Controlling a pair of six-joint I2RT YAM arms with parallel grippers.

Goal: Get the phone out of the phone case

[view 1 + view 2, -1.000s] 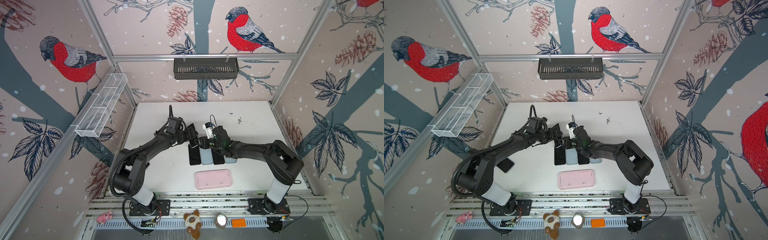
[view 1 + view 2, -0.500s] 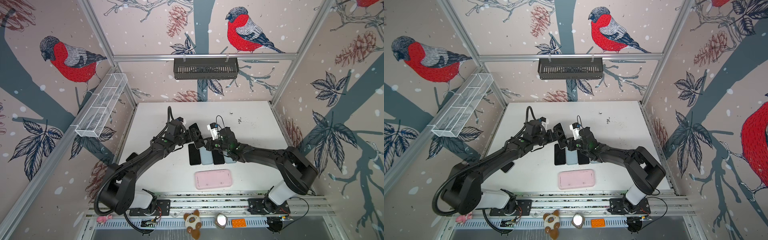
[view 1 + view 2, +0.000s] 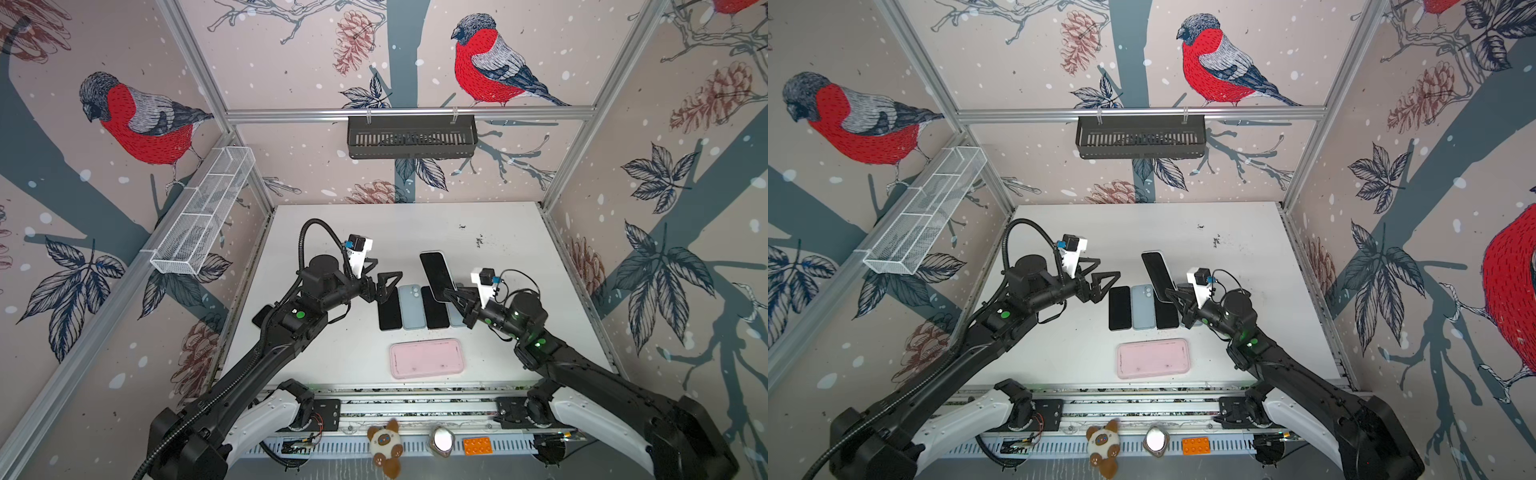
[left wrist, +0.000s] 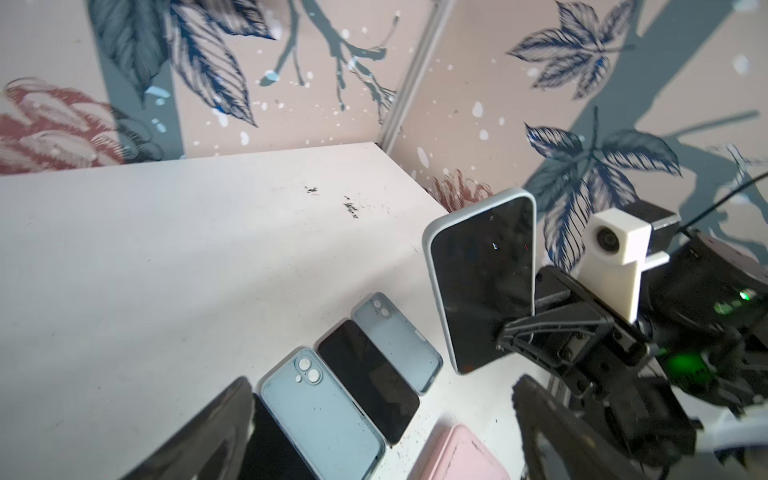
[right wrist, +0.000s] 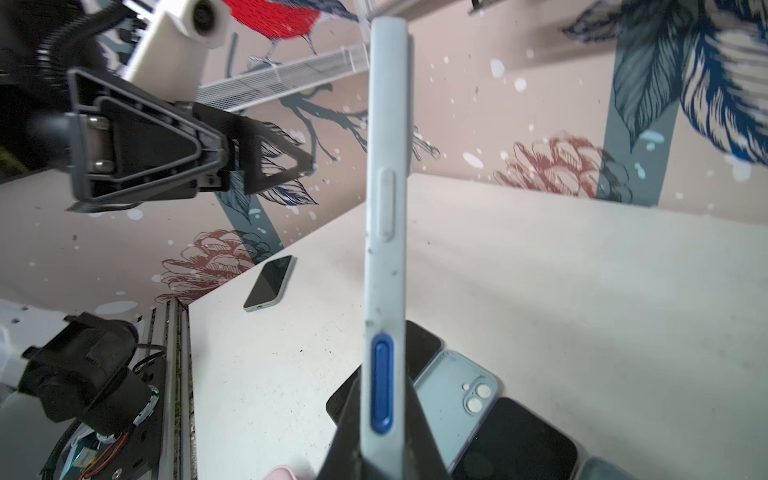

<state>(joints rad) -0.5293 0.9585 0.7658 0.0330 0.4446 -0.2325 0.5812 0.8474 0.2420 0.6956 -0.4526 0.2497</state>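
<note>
The phone in its pale blue phone case (image 3: 435,274) (image 3: 1158,274) (image 4: 484,282) is held up on end above the table, dark screen facing left. My right gripper (image 3: 451,296) (image 3: 1173,297) (image 4: 515,336) (image 5: 384,415) is shut on its lower end; the right wrist view shows the case's side edge (image 5: 386,208) with a blue button between the fingers. My left gripper (image 3: 384,275) (image 3: 1102,271) (image 4: 374,436) stands open and empty, left of the phone and apart from it, above the left end of a row of phones.
A row lies on the white table (image 3: 332,249): black phone (image 3: 389,309), light blue phone back (image 3: 411,305), black phone (image 3: 434,309), light blue case (image 4: 399,345). A pink case (image 3: 427,358) lies nearer the front. Another phone (image 5: 270,282) lies by the left edge.
The two grippers, close together over the row before, have drawn apart. The left opened and rose. The right closed on the cased phone and carried it up and right.
</note>
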